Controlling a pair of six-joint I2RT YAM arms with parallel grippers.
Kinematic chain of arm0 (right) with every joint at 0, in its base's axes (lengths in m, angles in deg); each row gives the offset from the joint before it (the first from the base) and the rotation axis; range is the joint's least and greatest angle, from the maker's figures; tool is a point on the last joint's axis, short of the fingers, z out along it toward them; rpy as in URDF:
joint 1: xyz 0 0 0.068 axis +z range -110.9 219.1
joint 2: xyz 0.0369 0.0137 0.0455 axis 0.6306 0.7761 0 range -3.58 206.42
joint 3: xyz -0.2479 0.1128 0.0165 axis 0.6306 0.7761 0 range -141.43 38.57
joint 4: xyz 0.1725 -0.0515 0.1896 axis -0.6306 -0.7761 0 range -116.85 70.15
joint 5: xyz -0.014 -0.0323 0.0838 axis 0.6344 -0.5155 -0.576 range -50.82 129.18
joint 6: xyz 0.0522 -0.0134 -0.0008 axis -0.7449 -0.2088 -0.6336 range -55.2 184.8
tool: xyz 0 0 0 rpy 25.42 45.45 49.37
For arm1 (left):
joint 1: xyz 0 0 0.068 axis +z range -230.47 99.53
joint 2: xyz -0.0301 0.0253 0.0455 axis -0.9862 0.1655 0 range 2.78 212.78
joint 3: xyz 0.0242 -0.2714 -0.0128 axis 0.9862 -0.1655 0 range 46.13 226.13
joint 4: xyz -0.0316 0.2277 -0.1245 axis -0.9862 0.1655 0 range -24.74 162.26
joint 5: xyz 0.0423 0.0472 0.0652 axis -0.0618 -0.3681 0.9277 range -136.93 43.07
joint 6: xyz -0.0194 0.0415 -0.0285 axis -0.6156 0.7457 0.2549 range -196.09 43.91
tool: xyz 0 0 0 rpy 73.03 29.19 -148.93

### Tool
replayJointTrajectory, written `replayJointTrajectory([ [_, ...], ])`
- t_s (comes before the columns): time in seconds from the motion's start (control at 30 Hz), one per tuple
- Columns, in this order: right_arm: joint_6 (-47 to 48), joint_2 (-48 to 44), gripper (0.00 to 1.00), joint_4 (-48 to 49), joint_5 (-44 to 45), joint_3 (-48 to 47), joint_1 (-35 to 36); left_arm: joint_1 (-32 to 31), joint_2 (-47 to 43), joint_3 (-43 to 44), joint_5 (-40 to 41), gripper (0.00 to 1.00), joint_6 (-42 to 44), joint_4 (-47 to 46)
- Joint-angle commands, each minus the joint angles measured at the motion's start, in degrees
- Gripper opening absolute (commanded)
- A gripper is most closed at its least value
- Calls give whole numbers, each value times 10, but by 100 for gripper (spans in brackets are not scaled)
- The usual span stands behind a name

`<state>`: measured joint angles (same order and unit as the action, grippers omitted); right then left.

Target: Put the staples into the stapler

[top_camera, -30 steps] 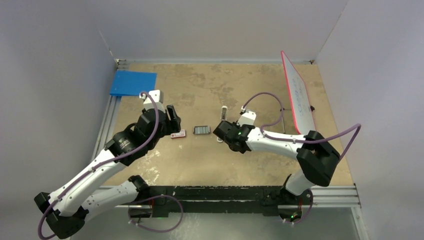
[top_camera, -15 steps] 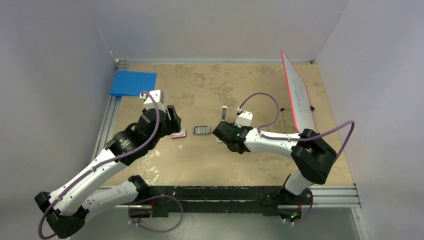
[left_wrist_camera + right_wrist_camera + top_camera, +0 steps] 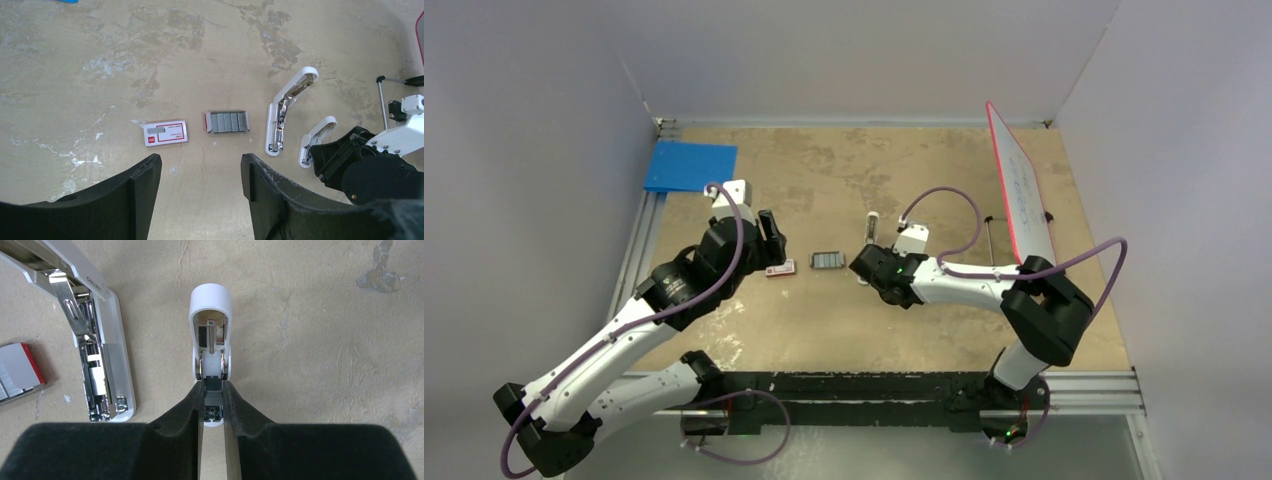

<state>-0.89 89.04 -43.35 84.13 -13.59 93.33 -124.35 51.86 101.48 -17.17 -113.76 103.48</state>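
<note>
Right arm has crept a little toward the centre of the worktop [image 3: 100,60] over the past second, while the left arm has held its pose. Right gripper [image 3: 213,390] is pressed almost together, holding a strip of staples over the channel of the small open white stapler [image 3: 210,302], apparently to load it. A larger stapler [image 3: 107,340] lies just beside that one, hinged open with its metal channel bared, seemingly ready for a refill. The other staples [image 3: 228,121] rest untouched on the worktop in a grey row between the larger stapler and a red-and-white box [image 3: 165,133], apart from both. Left gripper [image 3: 200,164] hovers spread wide above the box and the staples, holding nothing, and looks placed to reach down for the staples. Loading itself appears under way: the right gripper is bringing staples to the small stapler's channel.
</note>
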Motion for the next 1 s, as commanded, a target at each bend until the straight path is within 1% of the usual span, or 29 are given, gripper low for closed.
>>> replayJointTrajectory([
  [0.0, 6, 1, 21, 7, 5, 7, -3, 3, -1, -7, 2, 59, 8, -23],
  [0.33, 16, 0, 21, 22, 2, 11, -3, 4, -1, -6, 2, 59, 8, -23],
  [0.67, -10, -2, 22, 12, -1, 14, -3, 3, -2, -7, 1, 60, 8, -23],
  [0.83, -13, 3, 25, 14, -6, 19, -3, 3, -2, -7, 1, 59, 8, -23],
  [0.97, -9, -14, 31, 15, -7, 19, -3, 3, -2, -7, 1, 59, 8, -23],
])
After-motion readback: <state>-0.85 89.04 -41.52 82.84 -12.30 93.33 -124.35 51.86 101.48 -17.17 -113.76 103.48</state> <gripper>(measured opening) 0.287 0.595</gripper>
